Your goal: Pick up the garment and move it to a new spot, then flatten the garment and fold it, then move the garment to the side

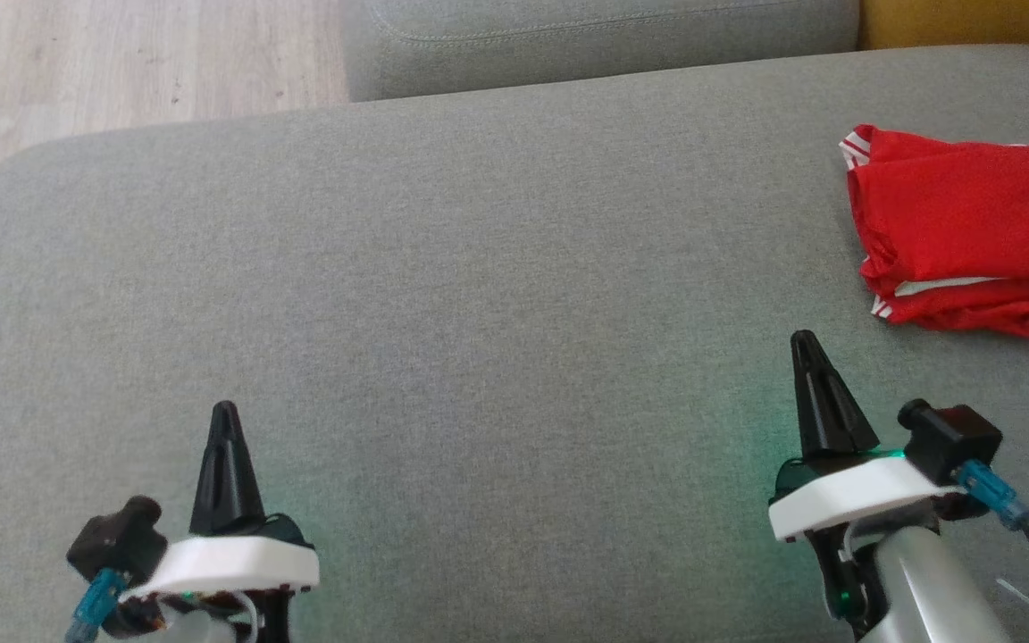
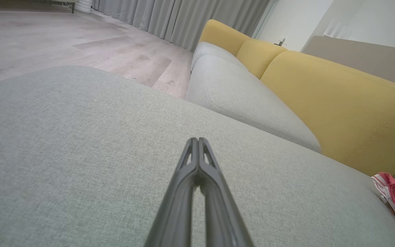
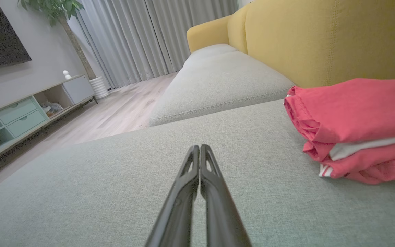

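The red garment lies folded in a compact stack at the right edge of the grey sofa seat, towards its far right corner by the yellow backrest. The left gripper and right gripper sit along the near edge, fingers pressed together, holding nothing and clear of the cloth. To my eye, the folding and setting aside look done, with little left.

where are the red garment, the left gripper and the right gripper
red garment [image 1: 970, 223]: head view, on its top folded layer
left gripper [image 1: 225, 411]: head view, at its closed tips
right gripper [image 1: 804, 339]: head view, at its closed tips
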### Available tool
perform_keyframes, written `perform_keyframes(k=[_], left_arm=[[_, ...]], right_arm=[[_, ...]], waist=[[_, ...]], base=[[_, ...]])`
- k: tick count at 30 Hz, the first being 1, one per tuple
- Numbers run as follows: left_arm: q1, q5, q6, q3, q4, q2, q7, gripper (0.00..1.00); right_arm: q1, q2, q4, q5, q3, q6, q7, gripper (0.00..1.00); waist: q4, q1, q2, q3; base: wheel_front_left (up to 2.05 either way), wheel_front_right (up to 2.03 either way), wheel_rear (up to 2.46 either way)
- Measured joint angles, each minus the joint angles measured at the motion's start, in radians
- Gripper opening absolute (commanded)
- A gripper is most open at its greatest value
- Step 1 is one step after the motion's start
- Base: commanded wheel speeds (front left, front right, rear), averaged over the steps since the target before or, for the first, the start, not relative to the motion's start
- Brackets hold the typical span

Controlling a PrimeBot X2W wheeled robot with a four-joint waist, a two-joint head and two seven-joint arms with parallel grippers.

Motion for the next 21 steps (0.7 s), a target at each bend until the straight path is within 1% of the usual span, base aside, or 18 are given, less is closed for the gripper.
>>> perform_keyframes(k=[14, 21], left_arm=[[0.000, -0.118, -0.009, 0.009, -0.001, 0.000, 0.036, 0.00], [0.000, -0.181, -0.015, 0.030, -0.002, 0.000, 0.053, 0.00]], right_arm=[[0.000, -0.001, -0.006, 0.155, -0.013, 0.000, 0.029, 0.00], [0.000, -0.002, -0.013, 0.237, -0.025, 0.000, 0.045, 0.00]], waist=[[0.007, 0.0000, 0.0000, -0.009], [0.011, 0.0000, 0.0000, -0.014]], base=[[0.00, 0.00, 0.00], [0.00, 0.00, 0.00]])
